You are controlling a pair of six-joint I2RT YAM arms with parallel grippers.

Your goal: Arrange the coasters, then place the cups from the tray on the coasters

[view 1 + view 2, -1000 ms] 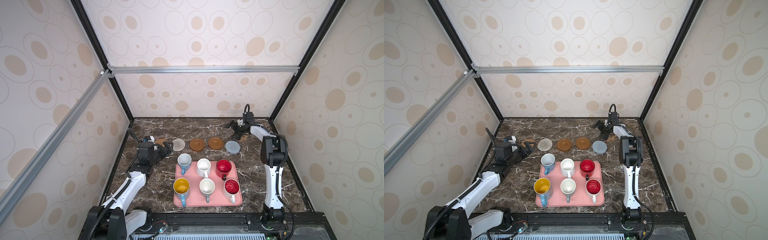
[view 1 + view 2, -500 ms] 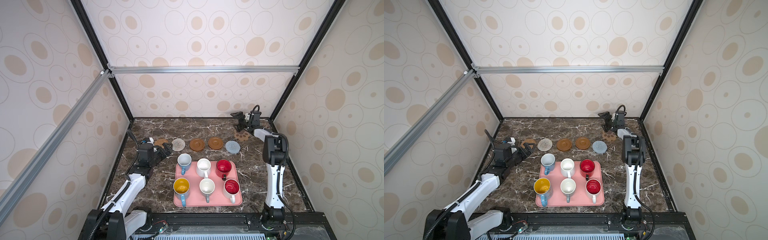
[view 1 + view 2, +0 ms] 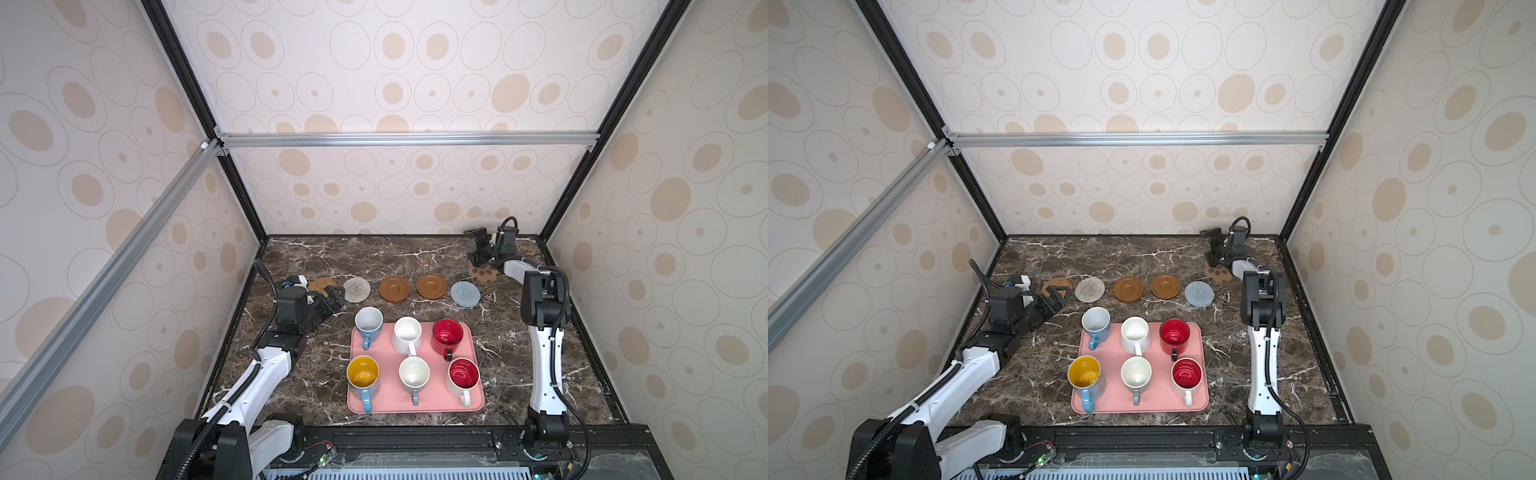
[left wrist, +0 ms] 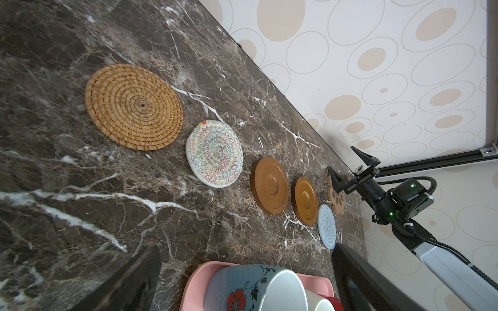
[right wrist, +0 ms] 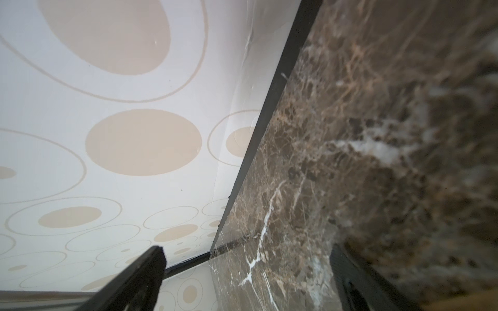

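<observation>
A flat pink rectangular tray point(image 3: 432, 401) lies near the front of the dark marbled tabletop point(image 3: 374, 257). It carries all six cups in two rows. At the back stand a light blue mug point(image 3: 368, 322), a white mug point(image 3: 407, 332) and an all-red mug point(image 3: 447, 334). In front stand a patterned blue mug with a yellow inside point(image 3: 363, 374), a grey mug with a white inside point(image 3: 414, 374) and a white mug with a red inside point(image 3: 463, 374). Behind the tray five coasters lie side by side in a row: a tan woven rattan round point(image 3: 322, 284), a cream woven round point(image 3: 356, 289), two brown ridged discs point(image 3: 393, 289) point(image 3: 431, 286) and a grey-blue woven round point(image 3: 465, 294). A brown paw-shaped coaster point(image 3: 484, 273) lies farther back, off the row's right end. The left gripper point(image 3: 337, 301) hangs low between the rattan round and the tray, its jaws spread wide and empty. The right gripper point(image 3: 477, 249) is also spread wide and holds nothing. It is poised at the paw coaster's far edge, and whether it touches the coaster cannot be told.
</observation>
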